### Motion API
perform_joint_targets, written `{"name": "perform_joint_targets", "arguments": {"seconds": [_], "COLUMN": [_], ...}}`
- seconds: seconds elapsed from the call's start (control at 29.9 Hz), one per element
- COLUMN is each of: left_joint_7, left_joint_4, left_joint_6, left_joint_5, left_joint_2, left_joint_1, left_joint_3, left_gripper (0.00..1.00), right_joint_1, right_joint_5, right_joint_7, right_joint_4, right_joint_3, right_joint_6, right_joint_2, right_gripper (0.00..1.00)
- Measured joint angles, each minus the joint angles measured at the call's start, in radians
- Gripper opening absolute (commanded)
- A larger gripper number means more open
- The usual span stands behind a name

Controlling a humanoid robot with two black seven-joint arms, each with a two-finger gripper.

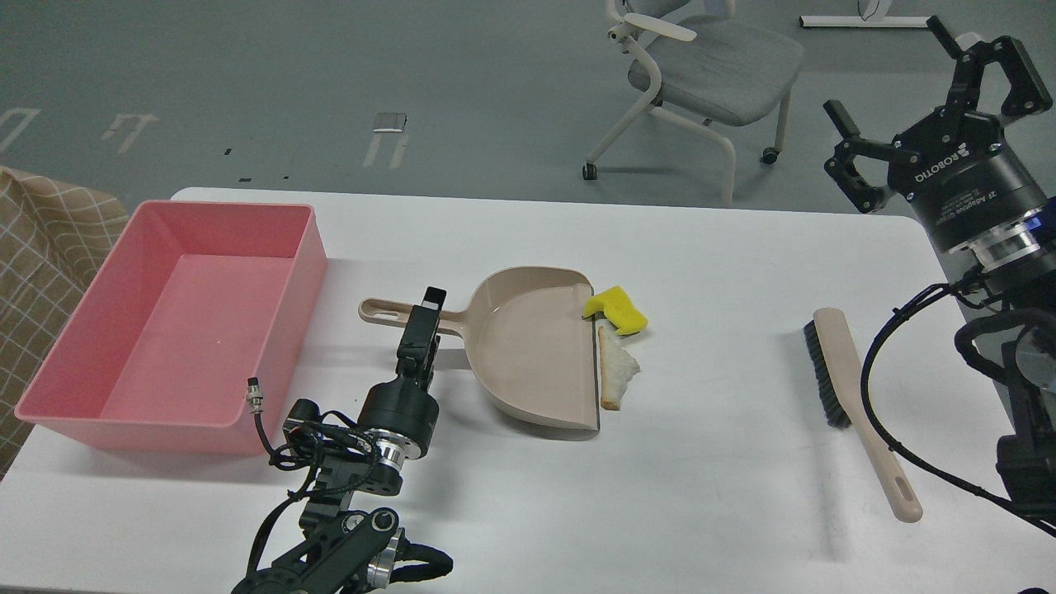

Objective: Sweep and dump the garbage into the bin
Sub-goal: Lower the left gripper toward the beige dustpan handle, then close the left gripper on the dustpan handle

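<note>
A white table is filling most of the frame, and the pink bin is sitting at its left side. In the middle a beige dustpan is lying flat, its handle pointing left toward the bin and its open edge facing right. The garbage is resting right at that edge: a yellow sponge chunk is lying at the upper corner of the lip, touching it, and a torn white bread slice is lying just below, along the lip. Well to the right, a brush with dark bristles is lying on the table, its beige handle running toward the lower right.

The left gripper is reaching up from the bottom of the frame and hovering at the dustpan handle; it is seen edge-on, and I cannot tell whether its fingers are open or clamping the handle. The right gripper is hanging at the upper right, well above the brush, fingers spread wide apart around nothing.
</note>
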Motion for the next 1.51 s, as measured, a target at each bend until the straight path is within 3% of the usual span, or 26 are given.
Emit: {"name": "perform_joint_targets", "arguments": {"seconds": [1.51], "left_joint_7": [-0.006], "left_joint_4": [0.145], "left_joint_6": [0.007], "left_joint_5": [0.000], "left_joint_2": [0.020], "left_joint_1": [-0.101], "left_joint_3": [0.029], "left_gripper": [0.96], "right_joint_1": [-0.025], "right_joint_5": [-0.002], "right_joint_7": [0.002], "right_joint_4": [0.009], "right_joint_3": [0.022], "right_joint_6": [0.000], "right_joint_2": [-0.010], "right_gripper": [1.00]}}
